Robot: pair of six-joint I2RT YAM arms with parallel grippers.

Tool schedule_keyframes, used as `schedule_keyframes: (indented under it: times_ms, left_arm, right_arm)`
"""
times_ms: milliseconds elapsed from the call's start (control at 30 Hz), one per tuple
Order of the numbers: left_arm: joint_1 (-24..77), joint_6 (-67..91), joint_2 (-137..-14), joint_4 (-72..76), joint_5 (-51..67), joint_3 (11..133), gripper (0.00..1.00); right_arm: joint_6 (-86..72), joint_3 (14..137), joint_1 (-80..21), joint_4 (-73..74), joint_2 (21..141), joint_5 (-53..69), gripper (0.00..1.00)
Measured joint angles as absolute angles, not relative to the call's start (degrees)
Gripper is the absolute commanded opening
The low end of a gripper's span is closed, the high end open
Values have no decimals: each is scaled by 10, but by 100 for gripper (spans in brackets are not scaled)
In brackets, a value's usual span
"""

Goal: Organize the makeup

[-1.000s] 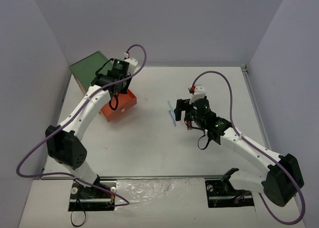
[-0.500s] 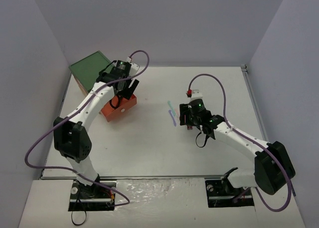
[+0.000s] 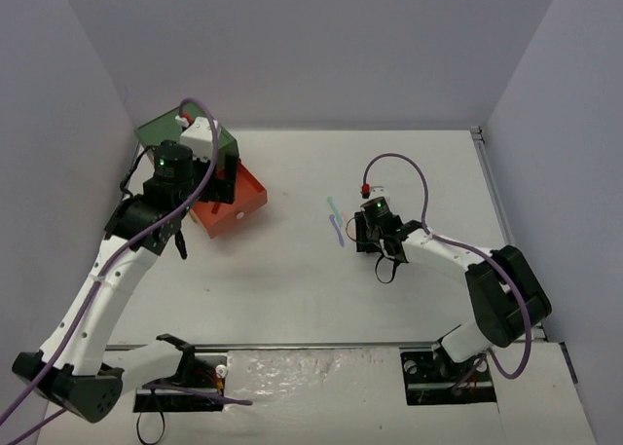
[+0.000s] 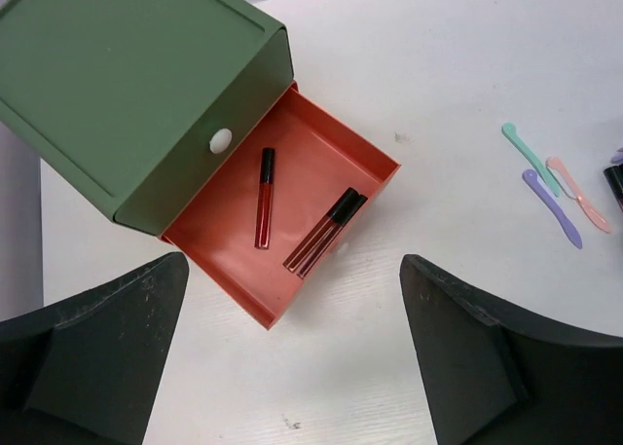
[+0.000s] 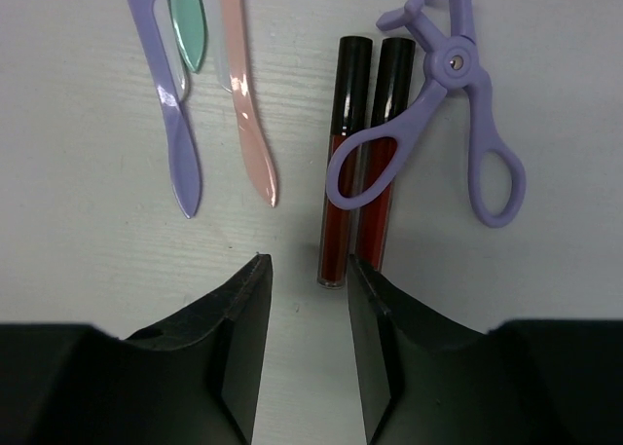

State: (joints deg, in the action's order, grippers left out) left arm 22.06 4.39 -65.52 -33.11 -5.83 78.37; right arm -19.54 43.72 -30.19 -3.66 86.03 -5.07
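Purple curler (image 5: 450, 70) partly hides two red sticks (image 5: 334, 241); left claw (image 4: 292, 260) wide, right claw (image 5: 307, 262) narrow.

The top camera looks down at a slant from high up in front of the purple tool (image 5: 167, 99). The left wrist camera looks at it from well off to the left, and the right wrist camera sits close above it. Only the two wrist views show it.

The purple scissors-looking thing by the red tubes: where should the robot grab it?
Probably the loop handle farther from the two red tubes, coming straight down from above. That side of the purple curler lies flat on the bare table, while its other loop rests across those tubes, so pinching there could catch them too.
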Motion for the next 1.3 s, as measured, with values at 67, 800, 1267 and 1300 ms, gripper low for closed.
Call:
schedule_keyframes:
  times_ms: [67, 800, 1267, 1300]
  left_arm:
    - [221, 52, -632, -325, -55, 758, 89]
    - [220, 144, -639, -302, 22, 695, 95]
    - [313, 313, -679, -177, 72, 684, 95]
    - [326, 319, -688, -168, 68, 684, 95]
  right_arm:
    - [-197, 437, -300, -38, 872, -51, 32]
    - [-211, 437, -296, -84, 921, -48, 0]
    - [-221, 405, -379, -213, 673, -9, 0]
    - [-224, 403, -385, -231, 669, -3, 0]
